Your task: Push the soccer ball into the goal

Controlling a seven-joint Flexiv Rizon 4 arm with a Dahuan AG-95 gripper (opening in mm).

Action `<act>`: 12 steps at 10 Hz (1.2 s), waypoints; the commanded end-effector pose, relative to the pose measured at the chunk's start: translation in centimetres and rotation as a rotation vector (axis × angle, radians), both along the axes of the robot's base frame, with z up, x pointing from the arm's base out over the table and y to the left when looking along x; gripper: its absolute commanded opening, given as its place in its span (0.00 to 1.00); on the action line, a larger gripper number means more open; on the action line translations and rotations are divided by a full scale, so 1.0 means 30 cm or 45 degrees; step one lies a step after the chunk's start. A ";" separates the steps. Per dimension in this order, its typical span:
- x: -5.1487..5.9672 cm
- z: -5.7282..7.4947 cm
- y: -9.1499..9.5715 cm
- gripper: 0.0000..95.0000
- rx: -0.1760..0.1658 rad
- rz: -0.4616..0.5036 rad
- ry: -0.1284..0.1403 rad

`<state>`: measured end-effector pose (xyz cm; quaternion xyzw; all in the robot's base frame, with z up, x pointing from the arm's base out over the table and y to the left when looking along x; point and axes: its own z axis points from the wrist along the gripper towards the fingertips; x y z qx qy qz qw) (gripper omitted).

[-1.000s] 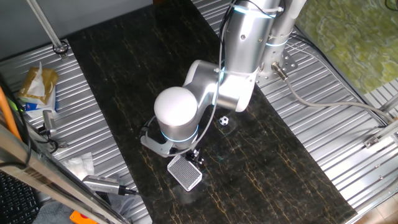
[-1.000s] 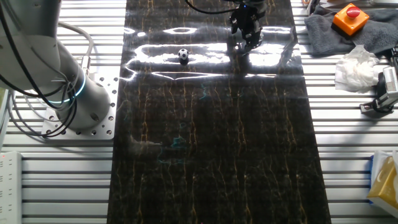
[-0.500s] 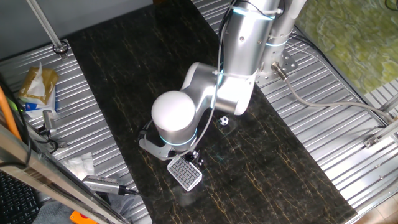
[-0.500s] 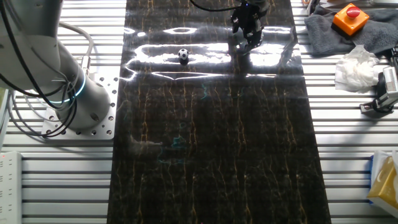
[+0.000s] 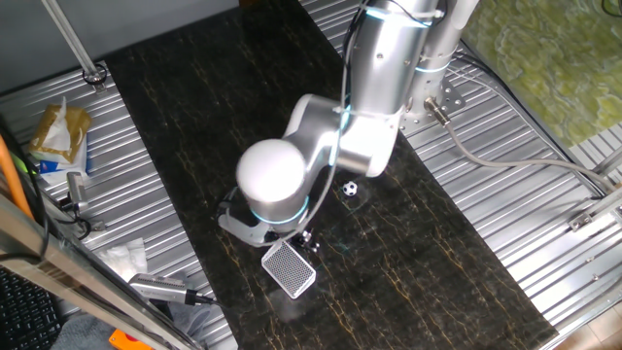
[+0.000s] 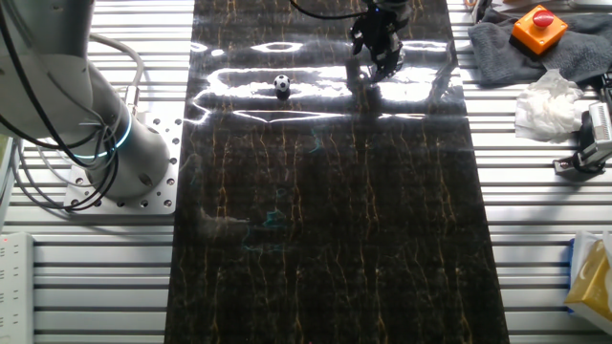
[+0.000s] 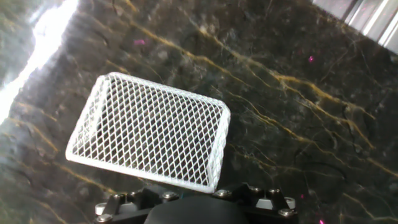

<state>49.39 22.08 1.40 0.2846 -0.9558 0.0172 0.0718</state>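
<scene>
The soccer ball [image 5: 349, 188] is a tiny white ball with black patches resting on the dark marble mat, also seen near the mat's far edge [image 6: 282, 84]. The goal [image 5: 290, 267], a small white-framed mesh box, lies on the mat just beside my hand. In the hand view the goal [image 7: 149, 140] fills the middle, right in front of the gripper's dark body. My gripper [image 5: 305, 241] hangs low beside the goal's near edge and apart from the ball; the gripper [image 6: 375, 63] is a dark shape in the glare. Its fingers are hidden, so their state is unclear.
The arm's big white elbow [image 5: 275, 178] overhangs the mat's middle. Ribbed metal table [image 5: 505, 243] flanks the mat. Paper scraps [image 5: 124, 258] and a yellow packet [image 5: 58, 131] lie at one side; a grey cloth with an orange button [image 6: 538, 27] sits on the same side.
The hand has barely moved. The ball and the goal have stayed where they were.
</scene>
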 end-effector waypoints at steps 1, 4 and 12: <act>-0.035 0.026 -0.039 0.80 0.002 0.017 0.021; -0.111 0.027 -0.060 0.80 0.005 0.000 0.031; -0.266 0.038 -0.084 0.80 -0.002 -0.028 0.079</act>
